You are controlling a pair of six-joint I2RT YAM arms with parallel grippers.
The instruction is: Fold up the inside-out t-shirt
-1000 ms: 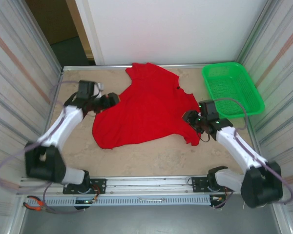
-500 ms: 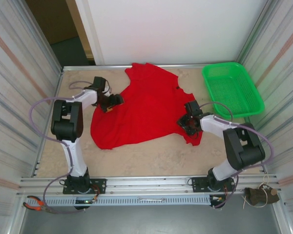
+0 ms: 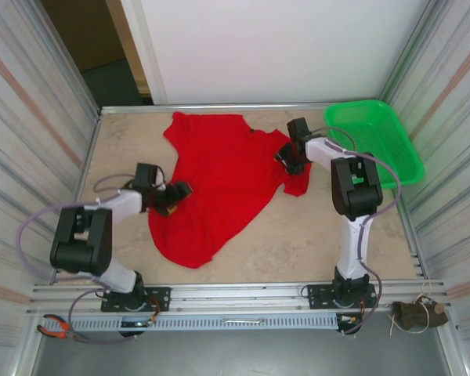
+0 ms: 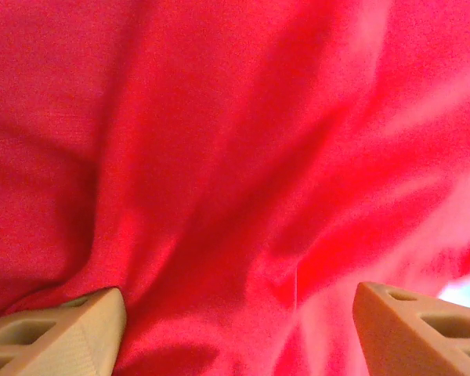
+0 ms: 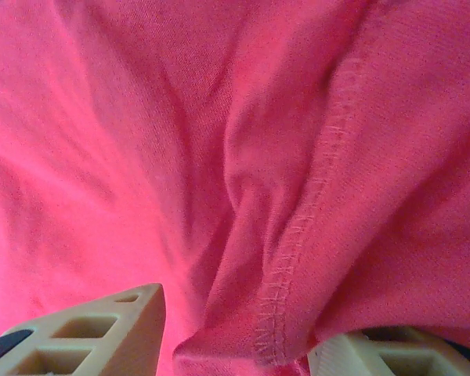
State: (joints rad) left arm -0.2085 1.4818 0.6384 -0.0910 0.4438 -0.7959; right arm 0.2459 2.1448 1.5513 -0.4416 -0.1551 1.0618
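The inside-out t-shirt (image 3: 219,180) is found lying loosely spread on the surface (image 3: 313,243), running from the far left of centre down to a point toward the arm bases, with one sleeve corner bunched on the right, just short of the green basket (image 3: 374,142). No print or lettering is seen on the side turned up. The cloth is judged light, soft and limp: it creases and trails when pulled, will not hold a shape by itself, and is unlikely to slip once pinched. Hold is best taken at stitched edges, at hem corners, sleeve ends or shoulders, where the doubled cloth gives the jaws something firm; a pinch in the open middle would only raise a tent. The left gripper (image 3: 178,190) is set low at the shirt's left edge, its fingers (image 4: 63,329) wide apart with cloth lying between and beyond them; it is taken as released, no pinch being seen. The right gripper (image 3: 287,157) is at the right sleeve, and a bunched fold carrying a stitched seam (image 5: 298,258) is clamped between its jaws in the right wrist view. Against the frame a second before, the shirt has been dragged left and reshaped, the lower hem drawn into a narrow point, the right gripper carried farther away with the sleeve, and the left gripper brought nearer.
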